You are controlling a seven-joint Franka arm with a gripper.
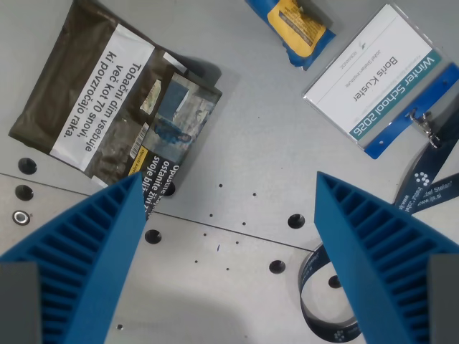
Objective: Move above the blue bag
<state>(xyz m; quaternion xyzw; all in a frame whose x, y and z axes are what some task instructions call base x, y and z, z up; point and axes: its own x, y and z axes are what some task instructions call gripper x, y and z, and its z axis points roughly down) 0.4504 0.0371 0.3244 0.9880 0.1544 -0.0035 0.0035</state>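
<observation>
Grey metal worktop (251,129) w/ screw holes and a seam fills the wrist view. Biggest item on it: dark olive tobacco pouch (86,93) w/ a white warning label, flap folded open, upper left. Next, white-and-teal plastic name badge (376,75) at upper right, its dark blue printed lanyard (430,179) trailing down the right edge and looping back in near the bottom. Smallest, and the target: blue plastic bag w/ a yellow-orange label (294,25), top centre, partly cut off by the top edge.

Key relation: blue bag lies toward the top of the view from the tool (229,236), slightly to the wrist view's right of the midline btwn the fingers. Well apart from the tool, bare worktop in btwn. Its long axis runs diagonally, upper left to lower right; badge sits just beside its lower end, not touching as far as I can tell.

Tool: two ribbed blue fingers spread wide, nothing btwn them, nothing gripped. Left fingertip overlaps the pouch's lower corner in view; contact or just above it, can't tell. Judgement: not yet over the bag; move needs travel toward the view's top, a bit right.
</observation>
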